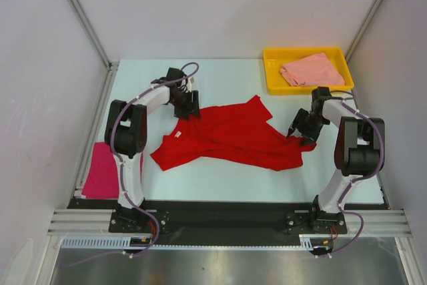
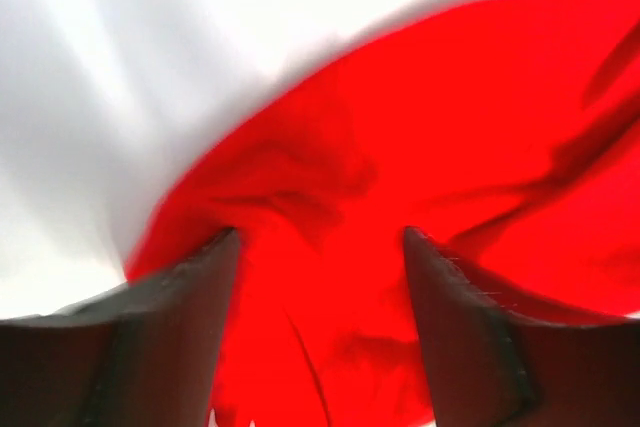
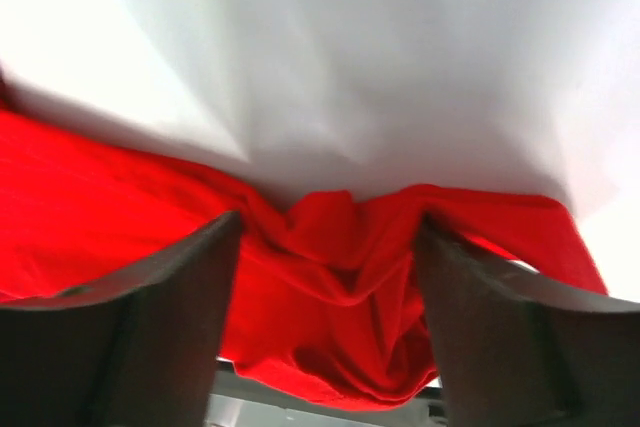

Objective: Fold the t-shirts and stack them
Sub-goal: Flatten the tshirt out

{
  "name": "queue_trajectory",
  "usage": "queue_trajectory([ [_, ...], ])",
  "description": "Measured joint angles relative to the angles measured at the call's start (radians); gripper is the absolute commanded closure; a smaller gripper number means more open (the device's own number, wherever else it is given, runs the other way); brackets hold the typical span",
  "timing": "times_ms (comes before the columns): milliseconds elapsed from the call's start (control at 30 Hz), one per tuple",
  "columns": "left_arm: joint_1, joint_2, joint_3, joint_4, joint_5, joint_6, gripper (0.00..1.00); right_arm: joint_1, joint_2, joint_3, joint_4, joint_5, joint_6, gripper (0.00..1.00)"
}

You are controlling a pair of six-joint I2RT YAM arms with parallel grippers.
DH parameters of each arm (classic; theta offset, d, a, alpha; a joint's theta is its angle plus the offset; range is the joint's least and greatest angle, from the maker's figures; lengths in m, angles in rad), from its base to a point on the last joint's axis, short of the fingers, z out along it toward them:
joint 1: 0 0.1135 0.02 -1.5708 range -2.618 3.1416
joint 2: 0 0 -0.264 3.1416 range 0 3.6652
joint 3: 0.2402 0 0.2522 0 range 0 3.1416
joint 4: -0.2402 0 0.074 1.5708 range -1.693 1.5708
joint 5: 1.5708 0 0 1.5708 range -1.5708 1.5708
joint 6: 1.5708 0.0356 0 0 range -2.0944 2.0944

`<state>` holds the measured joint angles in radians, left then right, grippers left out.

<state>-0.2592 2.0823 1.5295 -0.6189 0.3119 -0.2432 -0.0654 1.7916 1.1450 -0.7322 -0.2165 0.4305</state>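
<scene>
The bright red t-shirt lies crumpled and spread across the middle of the table. My left gripper is down at its far left corner, open, with red cloth between the two fingers. My right gripper is down at the shirt's right end, open, its fingers either side of a bunched fold of red cloth. The magenta pink t-shirt lies flat at the table's left edge. The pale salmon t-shirt lies folded in the yellow tray.
The yellow tray stands at the back right corner, just behind the right arm. Grey walls and metal frame posts enclose the table on the left, right and back. The arm bases stand on a black rail at the near edge.
</scene>
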Motion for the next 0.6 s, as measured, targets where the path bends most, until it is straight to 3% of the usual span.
queue_trajectory([
  [33, 0.000, 0.017, 0.023, 0.005, 0.005, -0.002, 0.48, 0.000, 0.003, 0.003, 0.002, 0.002, -0.002, 0.46],
  [67, 0.000, 0.030, 0.037, 0.011, 0.008, 0.000, 0.58, 0.000, 0.007, 0.007, 0.008, 0.005, -0.004, 0.68],
  [100, 0.000, 0.041, 0.046, 0.015, 0.010, 0.001, 0.79, 0.000, 0.011, 0.011, 0.013, 0.006, -0.005, 0.77],
  [133, 0.000, 0.047, 0.051, 0.016, 0.014, -0.003, 0.88, 0.000, 0.015, 0.019, 0.015, 0.010, -0.006, 0.88],
  [200, 0.001, 0.051, 0.055, 0.013, 0.017, 0.006, 1.00, 0.002, 0.017, 0.039, 0.014, 0.018, -0.008, 0.95],
  [267, 0.004, 0.048, 0.061, 0.013, 0.017, 0.008, 1.00, 0.003, 0.017, 0.077, -0.001, 0.023, -0.014, 1.00],
  [400, 0.009, -0.021, 0.059, 0.007, -0.006, 0.007, 1.00, 0.023, -0.006, 0.179, -0.043, 0.057, -0.024, 1.00],
  [600, 0.015, -0.417, -0.013, 0.043, -0.092, -0.019, 1.00, 0.115, -0.215, 0.253, -0.100, 0.130, -0.021, 1.00],
])
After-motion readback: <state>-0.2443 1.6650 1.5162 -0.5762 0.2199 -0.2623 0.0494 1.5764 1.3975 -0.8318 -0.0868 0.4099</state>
